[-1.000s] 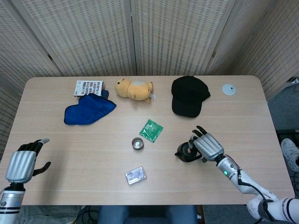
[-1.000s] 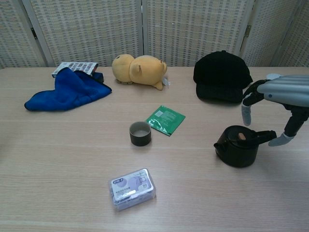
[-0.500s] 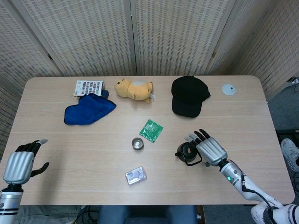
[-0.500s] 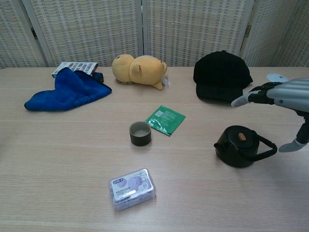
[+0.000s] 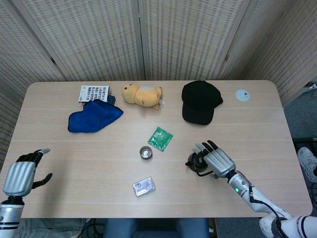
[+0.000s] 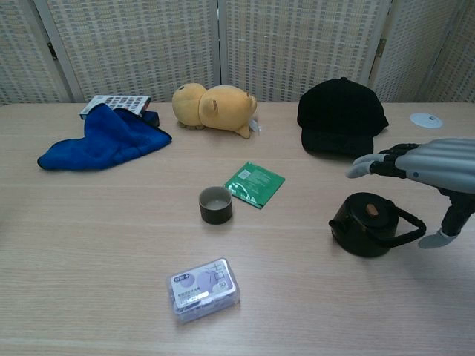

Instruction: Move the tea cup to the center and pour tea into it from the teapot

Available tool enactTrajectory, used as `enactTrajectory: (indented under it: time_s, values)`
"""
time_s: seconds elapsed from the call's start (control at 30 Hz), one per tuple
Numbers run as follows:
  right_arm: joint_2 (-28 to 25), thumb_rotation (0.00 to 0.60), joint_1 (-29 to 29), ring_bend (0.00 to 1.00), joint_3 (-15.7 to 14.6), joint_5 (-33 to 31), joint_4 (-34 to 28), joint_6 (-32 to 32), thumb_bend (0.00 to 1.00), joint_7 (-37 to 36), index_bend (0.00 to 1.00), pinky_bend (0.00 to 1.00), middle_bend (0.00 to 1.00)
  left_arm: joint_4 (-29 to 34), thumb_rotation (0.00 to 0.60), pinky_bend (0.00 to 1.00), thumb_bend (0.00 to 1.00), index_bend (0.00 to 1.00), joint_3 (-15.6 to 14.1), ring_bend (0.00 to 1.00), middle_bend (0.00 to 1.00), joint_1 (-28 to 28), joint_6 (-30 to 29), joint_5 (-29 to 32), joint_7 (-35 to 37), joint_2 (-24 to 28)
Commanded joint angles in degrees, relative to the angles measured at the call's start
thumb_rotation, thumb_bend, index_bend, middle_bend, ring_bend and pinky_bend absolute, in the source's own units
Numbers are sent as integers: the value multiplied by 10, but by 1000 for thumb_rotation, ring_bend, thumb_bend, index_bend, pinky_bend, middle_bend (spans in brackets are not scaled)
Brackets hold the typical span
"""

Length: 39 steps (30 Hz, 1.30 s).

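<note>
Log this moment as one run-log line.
right hand: open above teapot, not gripping | left hand: open, idle | tea cup: center, untouched

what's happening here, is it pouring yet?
Not yet. The right hand hovers open over the black teapot, fingers spread above it, not gripping the handle. The tea cup sits mid-table beside the green packet, untouched. The left hand idles open at the table's near left edge.

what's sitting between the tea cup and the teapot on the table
Nothing: between the tea cup and the teapot is bare table, clearest in the chest view. The green packet lies just behind that line.
</note>
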<state>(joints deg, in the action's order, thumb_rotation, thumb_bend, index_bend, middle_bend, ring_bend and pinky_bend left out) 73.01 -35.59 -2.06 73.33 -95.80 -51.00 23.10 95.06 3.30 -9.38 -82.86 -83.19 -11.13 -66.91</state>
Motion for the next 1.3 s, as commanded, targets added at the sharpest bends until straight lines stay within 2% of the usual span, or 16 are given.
enactTrajectory:
  time_s: [0.03, 0.67, 1.03, 1.3]
  values:
    - [11, 600, -5, 0, 7, -8, 9, 6, 44, 2, 0, 0, 8, 0, 600, 310, 221, 227, 1, 324, 274, 0, -2, -1, -1, 0]
    - [74, 600, -57, 0, 56, -92, 86, 55, 44, 22, 0, 0, 17, -13, 600, 310, 221, 227, 3, 324, 273, 3, -2, 4, -2, 3]
    - [94, 600, -83, 0, 72, -126, 140, 68, 44, 27, 0, 0, 22, -15, 600, 310, 221, 227, 5, 324, 273, 3, 0, 6, -3, 3]
    - [52, 600, -69, 0, 64, -104, 87, 36, 44, 17, 0, 0, 66, -15, 600, 310, 221, 227, 4, 324, 273, 4, 0, 5, -1, 3]
